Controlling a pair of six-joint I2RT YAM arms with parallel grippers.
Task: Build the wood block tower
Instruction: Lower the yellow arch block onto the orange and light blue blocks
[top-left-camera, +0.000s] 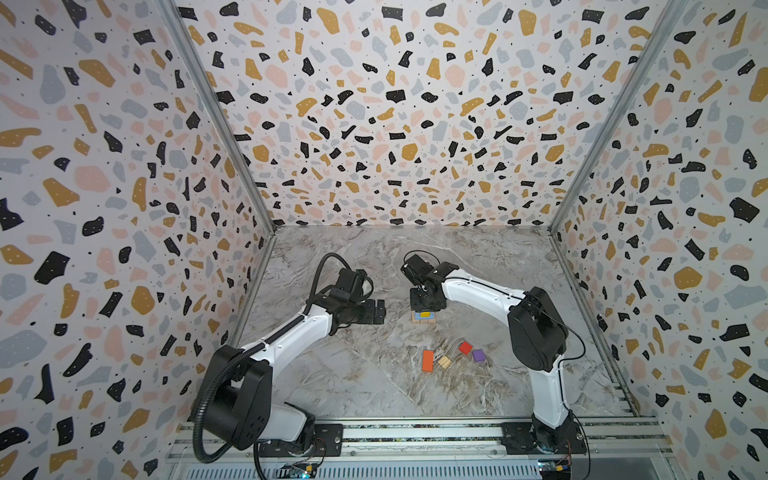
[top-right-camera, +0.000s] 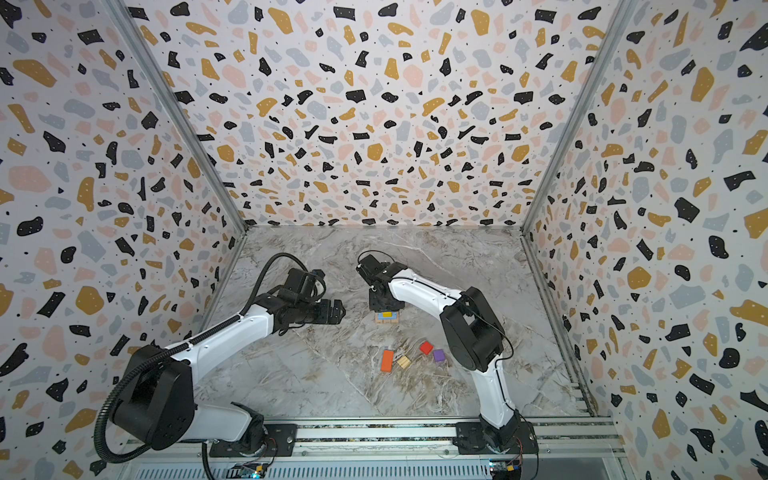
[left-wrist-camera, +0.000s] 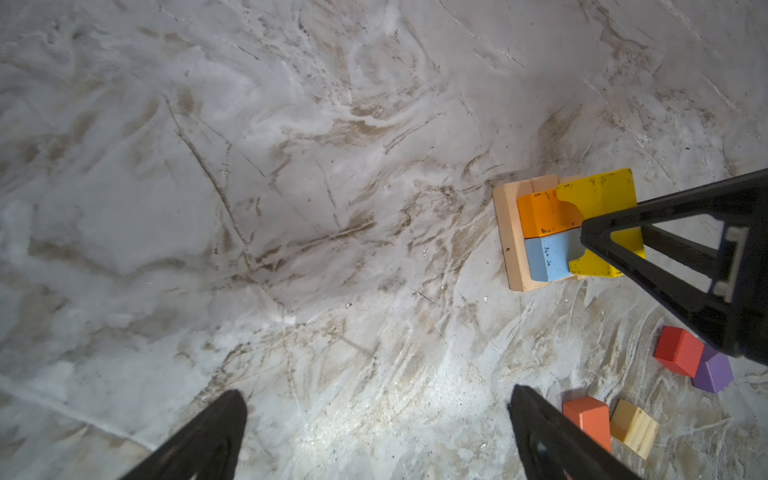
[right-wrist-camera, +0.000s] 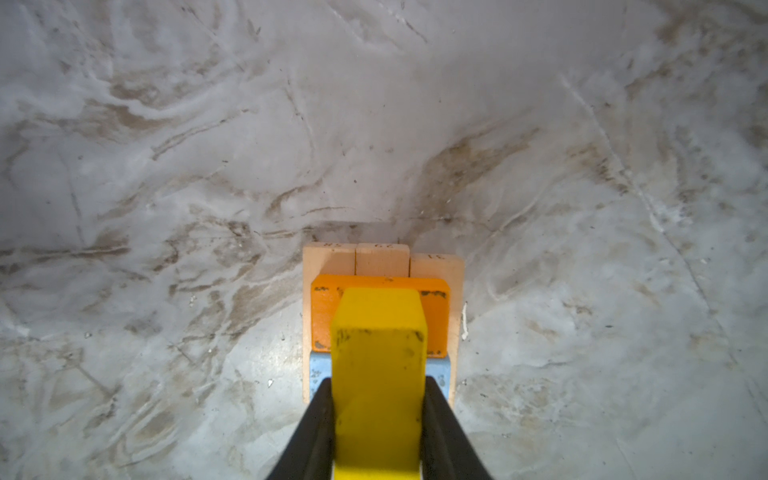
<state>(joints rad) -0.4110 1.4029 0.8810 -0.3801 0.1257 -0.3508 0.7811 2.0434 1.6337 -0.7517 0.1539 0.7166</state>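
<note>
Left end effector (top-left-camera: 377, 311) is hovering over bare worktop (top-left-camera: 353, 386), left of the tower (top-left-camera: 424, 318). Its jaws are standing wide apart w/ nothing btwn them. In the left wrist view its fingertips (left-wrist-camera: 216, 432) are framing only marble.

The tower is sitting mid-worktop. Three tan blocks (right-wrist-camera: 380, 259) are lying side by side as the base. An orange block (right-wrist-camera: 322, 316) and a blue block (left-wrist-camera: 546, 257) are lying next to each other on top of them.

Right end effector (right-wrist-camera: 378, 390) is reaching down over the tower, jaws pinching a yellow block (right-wrist-camera: 378, 328) by its long sides. The yellow pc is lying crosswise over the orange/blue pair; can't tell if it's resting on them or hanging just above.

Nearer the robot base, slightly right of the tower, four loose pcs are lying on the worktop: an orange oblong (top-left-camera: 427, 360), a tan cube (top-left-camera: 444, 362) just beside it, then a red cube (top-left-camera: 465, 347) w/ a purple cube (top-left-camera: 478, 355) just beside that.
</note>
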